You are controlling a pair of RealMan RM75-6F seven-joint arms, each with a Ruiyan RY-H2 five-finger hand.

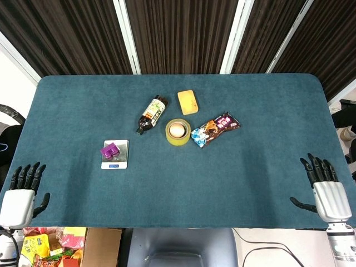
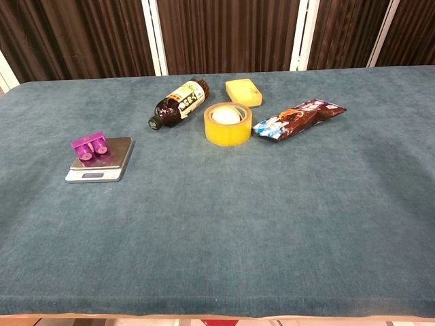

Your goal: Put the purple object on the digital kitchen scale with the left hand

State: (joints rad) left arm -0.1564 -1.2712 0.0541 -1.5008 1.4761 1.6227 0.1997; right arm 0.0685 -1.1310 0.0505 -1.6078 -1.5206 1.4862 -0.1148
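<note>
The purple object (image 1: 109,149) (image 2: 90,147) lies on the left part of the silver digital kitchen scale (image 1: 118,158) (image 2: 109,165), overhanging its left edge a little. My left hand (image 1: 20,196) hovers at the table's near-left corner, far from the scale, fingers spread and holding nothing. At the near-right edge my right hand (image 1: 322,192) is also spread and empty. Neither hand shows in the chest view.
A dark bottle (image 1: 152,114) lies on its side behind the scale. A yellow tape roll (image 1: 177,132) with a pale thing inside, a yellow sponge (image 1: 188,102) and a snack packet (image 1: 215,128) sit mid-table. A cardboard box (image 1: 94,247) stands below the near edge.
</note>
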